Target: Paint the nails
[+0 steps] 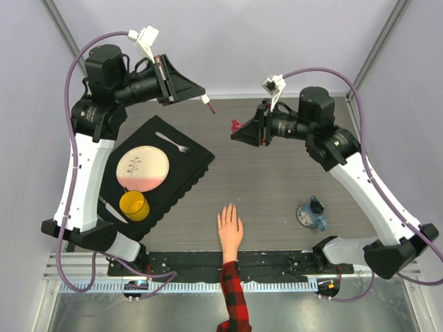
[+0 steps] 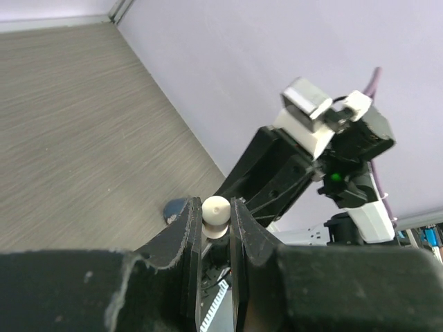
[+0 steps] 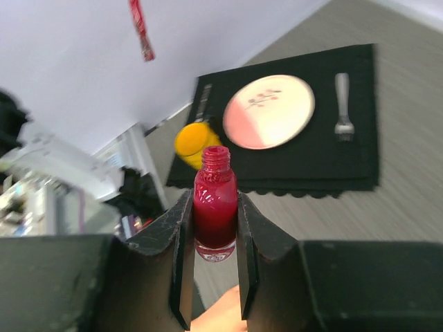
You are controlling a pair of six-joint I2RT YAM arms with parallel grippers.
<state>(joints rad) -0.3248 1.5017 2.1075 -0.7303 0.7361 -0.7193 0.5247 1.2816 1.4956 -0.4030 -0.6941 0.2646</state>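
A pale hand (image 1: 230, 228) in a red-and-black plaid sleeve (image 1: 234, 297) lies palm down at the table's near edge. Its nails (image 1: 226, 209) are too small to tell their colour. My left gripper (image 1: 203, 96) is raised at the back, shut on the polish brush's white cap (image 2: 215, 211). The red brush tip (image 1: 210, 108) hangs below it. To its right my right gripper (image 1: 237, 128) is shut on a small open bottle of red polish (image 3: 215, 207), held in the air. The brush (image 3: 141, 28) hangs above and left of the bottle mouth, apart from it.
A black placemat (image 1: 190, 155) on the left carries a pink-and-cream plate (image 1: 142, 169), a fork (image 1: 173, 143), a knife and a yellow cup (image 1: 133, 205). A small blue jug (image 1: 313, 215) stands at the right front. Grey walls close in the back and sides.
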